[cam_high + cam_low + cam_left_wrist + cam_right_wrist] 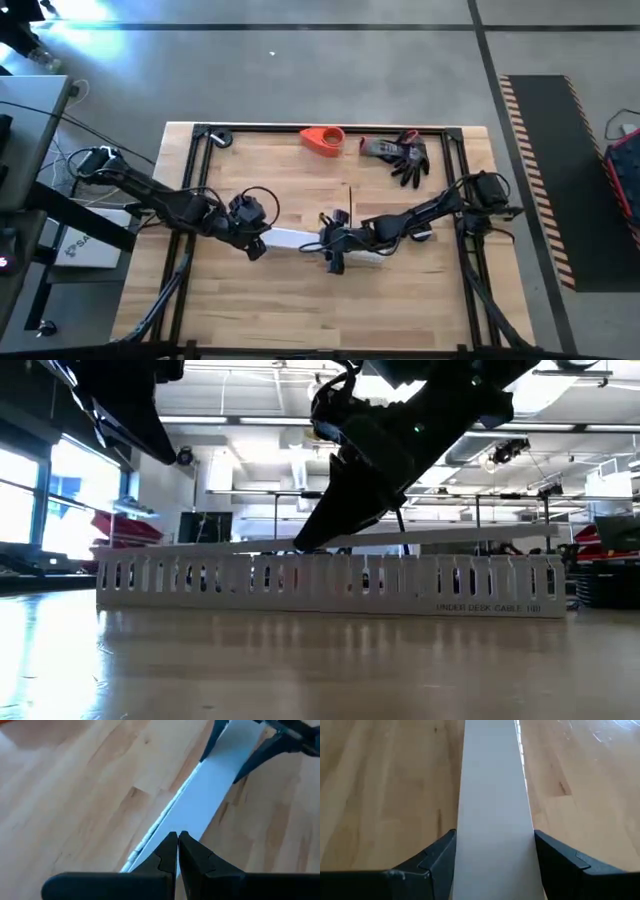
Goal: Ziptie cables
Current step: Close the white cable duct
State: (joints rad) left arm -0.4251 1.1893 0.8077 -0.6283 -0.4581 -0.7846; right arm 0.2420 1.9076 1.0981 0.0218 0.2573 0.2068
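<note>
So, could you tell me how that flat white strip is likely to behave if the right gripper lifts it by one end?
The white strip looks thin and long, so it would probably sag or flex. Its smooth face may slip between the right gripper's fingers, which straddle its edges. It looks light, resting atop the slotted channel without bending it.

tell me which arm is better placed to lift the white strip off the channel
Right. The right tool already straddles the flat white strip, fingers open on either side. The left tool is shut at the strip's other end, so it would probably have to reopen first.
</note>
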